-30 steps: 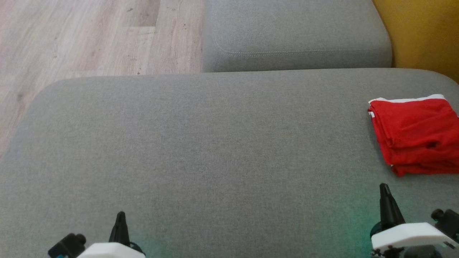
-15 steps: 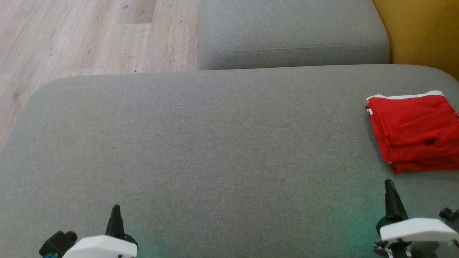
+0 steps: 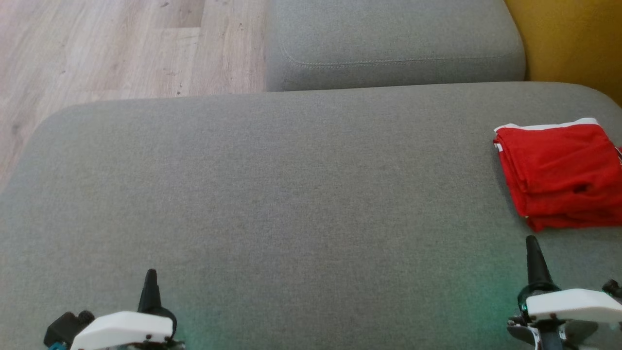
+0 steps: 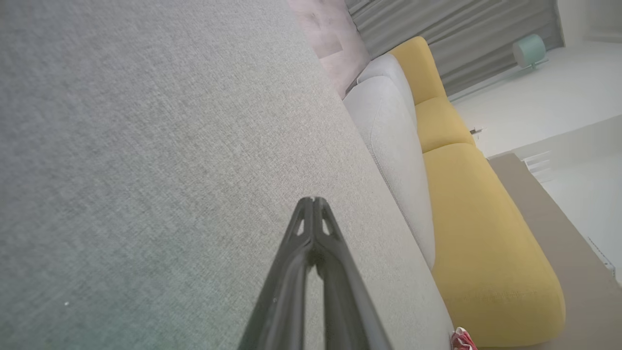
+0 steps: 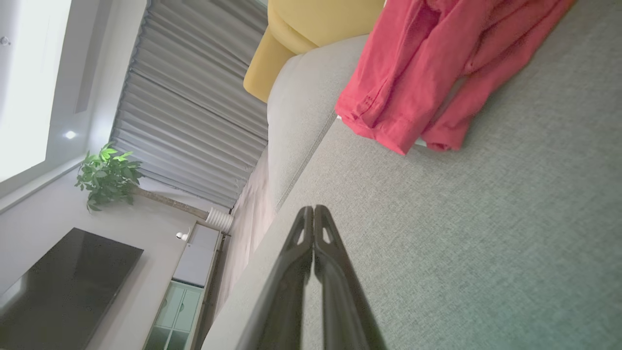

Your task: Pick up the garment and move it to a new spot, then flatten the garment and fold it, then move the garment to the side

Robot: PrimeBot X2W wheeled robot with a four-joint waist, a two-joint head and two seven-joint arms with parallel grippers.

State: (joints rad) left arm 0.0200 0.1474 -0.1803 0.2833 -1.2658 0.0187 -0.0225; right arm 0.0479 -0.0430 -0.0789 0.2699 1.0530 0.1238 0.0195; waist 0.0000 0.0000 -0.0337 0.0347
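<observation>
The red garment (image 3: pixel 559 175) is seen folded at the right end of the grey cushion (image 3: pixel 291 194). The left gripper (image 3: pixel 150 279) and right gripper (image 3: pixel 533 245) are closed, empty (at the cushion's front edge). The fold could be snagged if the right one were swung across.

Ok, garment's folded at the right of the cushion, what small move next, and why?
Probably ease the right gripper back from the garment and stop. The garment lies folded at the right end of the cushion, touched by nothing. The right gripper and the left gripper have jaws shut and empty, so the job looks done, and the right tip sits near the fabric.
</observation>
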